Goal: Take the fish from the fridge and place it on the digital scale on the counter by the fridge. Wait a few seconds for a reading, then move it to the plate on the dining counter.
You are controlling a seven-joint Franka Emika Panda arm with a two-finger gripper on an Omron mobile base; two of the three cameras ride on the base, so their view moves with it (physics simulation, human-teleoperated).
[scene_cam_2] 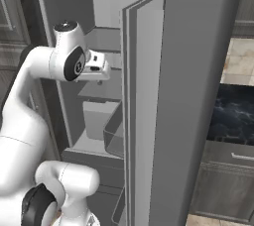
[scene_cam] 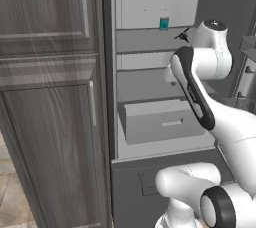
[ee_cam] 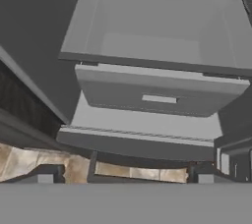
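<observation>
The fridge point(scene_cam: 150, 87) stands open, with pale shelves and a closed drawer point(ee_cam: 160, 98) inside. My gripper point(ee_cam: 124, 179) is just in front of the fridge, higher than the drawer, and points downward. Its fingertips point(ee_cam: 45, 178) are wide apart and hold nothing, so it is open. In the right base view the hand point(scene_cam_2: 96, 66) is beside the open fridge door point(scene_cam_2: 193, 96). A small dark shape point(scene_cam: 182, 35) lies on the upper shelf by my wrist; it is too small to tell whether it is the fish. The counter point(scene_cam_2: 233, 116) lies to the right behind the door. The scale, plate and dining counter are out of view.
A small teal jar point(scene_cam: 164, 23) stands on the upper shelf. Dark wood-grain cabinets point(scene_cam: 50, 97) flank the fridge on the left. The open door has a bin point(scene_cam_2: 115, 138) near my arm. Tan floor tiles point(ee_cam: 74, 166) show below the fridge.
</observation>
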